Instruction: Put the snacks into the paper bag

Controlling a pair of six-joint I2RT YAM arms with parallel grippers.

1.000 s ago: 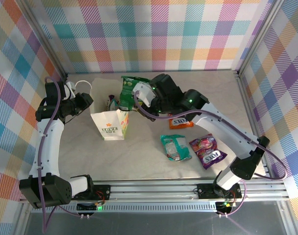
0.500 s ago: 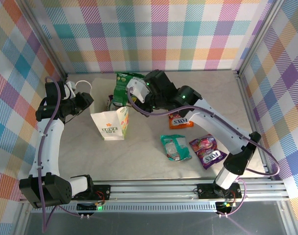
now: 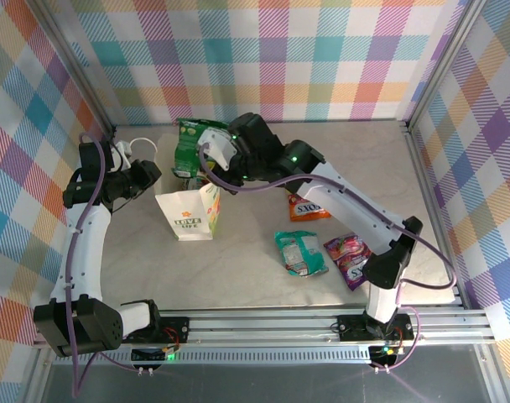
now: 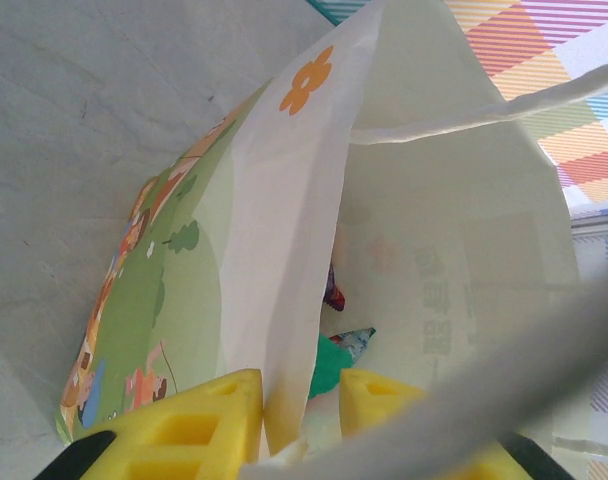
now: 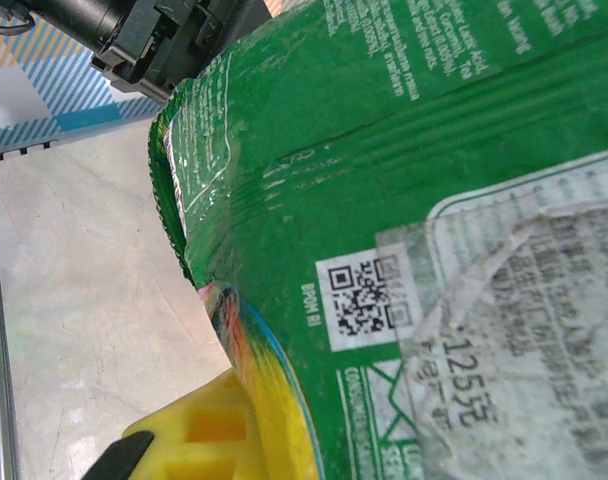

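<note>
The white paper bag [image 3: 188, 216] stands left of centre with its mouth toward the back. My left gripper [image 3: 153, 176] is part open around the bag's near wall [image 4: 284, 300], which runs between the yellow fingers [image 4: 189, 430]. Inside the bag lie a teal packet [image 4: 336, 365] and a dark red one [image 4: 332, 290]. My right gripper [image 3: 211, 157] is shut on a green snack packet [image 3: 187, 144], held in the air just behind the bag's mouth. In the right wrist view the green packet [image 5: 404, 200] covers all but one yellow finger [image 5: 209, 435].
Three snacks lie on the table to the right of the bag: an orange packet [image 3: 308, 206], a teal packet [image 3: 299, 253] and a purple packet [image 3: 351, 257]. A white cord handle [image 3: 143, 146] loops out behind the left gripper. Checked walls close in the back and sides.
The right arm has carried the green packet leftward, from above the bag's right corner to behind its mouth. The left arm and the bag have stayed put.
</note>
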